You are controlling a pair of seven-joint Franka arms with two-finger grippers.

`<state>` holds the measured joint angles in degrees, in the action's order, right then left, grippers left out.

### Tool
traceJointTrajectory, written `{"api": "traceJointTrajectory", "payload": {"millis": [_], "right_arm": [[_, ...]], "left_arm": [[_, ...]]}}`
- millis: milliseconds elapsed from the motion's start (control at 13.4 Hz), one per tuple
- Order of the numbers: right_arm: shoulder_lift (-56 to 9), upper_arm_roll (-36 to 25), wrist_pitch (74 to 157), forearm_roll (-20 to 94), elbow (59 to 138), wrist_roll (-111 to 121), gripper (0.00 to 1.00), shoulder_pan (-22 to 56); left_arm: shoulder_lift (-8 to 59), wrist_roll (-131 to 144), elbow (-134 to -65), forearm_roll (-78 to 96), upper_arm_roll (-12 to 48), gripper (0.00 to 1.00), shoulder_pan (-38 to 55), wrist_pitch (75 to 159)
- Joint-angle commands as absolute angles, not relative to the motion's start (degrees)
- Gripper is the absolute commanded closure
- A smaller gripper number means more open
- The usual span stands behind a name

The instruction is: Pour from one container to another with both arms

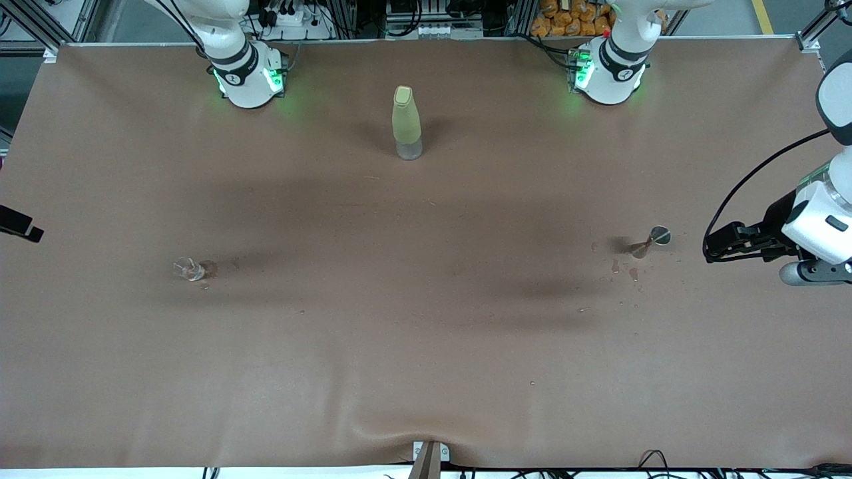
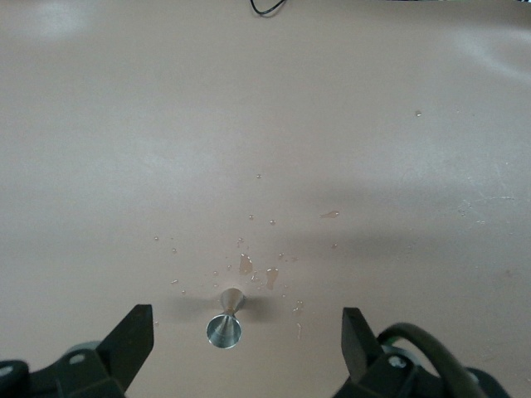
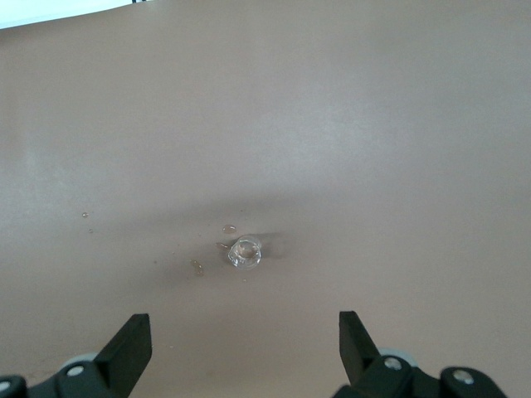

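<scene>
Brown matting covers the whole table, and three small things stand on it, well apart from one another. A pale yellow-green bottle with a clear base stands upright midway between the two arm bases, farther from the front camera than anything else on the table. A small metal jigger stands toward the left arm's end of the table, with a scatter of liquid drops on the matting just beside it, nearer the front camera. A small clear glass cup stands toward the right arm's end, with a few drops close to it as well.

In the left wrist view the left gripper hangs over the jigger, its two black fingers spread as wide as they go, one on each side of the jigger and clear of it. It holds nothing and touches nothing.

In the right wrist view the right gripper hangs over the table near the glass cup, its fingers likewise spread fully apart. The cup stands out ahead of the fingertips, not between them, and the gripper is empty and touches nothing.
</scene>
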<state>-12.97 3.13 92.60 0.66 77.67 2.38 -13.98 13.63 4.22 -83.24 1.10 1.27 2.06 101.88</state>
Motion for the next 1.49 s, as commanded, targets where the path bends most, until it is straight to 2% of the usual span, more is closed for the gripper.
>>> {"api": "traceJointTrajectory", "payload": {"millis": [0,1269,1419], "right_arm": [[-13.0,3.4,92.5,0.2,77.3,1.8,0.0,-14.1],[-13.3,3.5,91.6,-0.5,78.0,7.5,0.0,-12.4],[-13.3,3.5,89.5,-0.5,78.0,8.1,0.0,-11.8]], "left_arm": [[12.7,2.6,-83.0,1.1,1.3,0.0,1.8,99.1],[12.7,1.8,-83.3,0.9,1.4,0.0,1.6,98.8],[12.7,1.8,-83.3,0.9,1.4,0.0,1.6,98.8]]}}
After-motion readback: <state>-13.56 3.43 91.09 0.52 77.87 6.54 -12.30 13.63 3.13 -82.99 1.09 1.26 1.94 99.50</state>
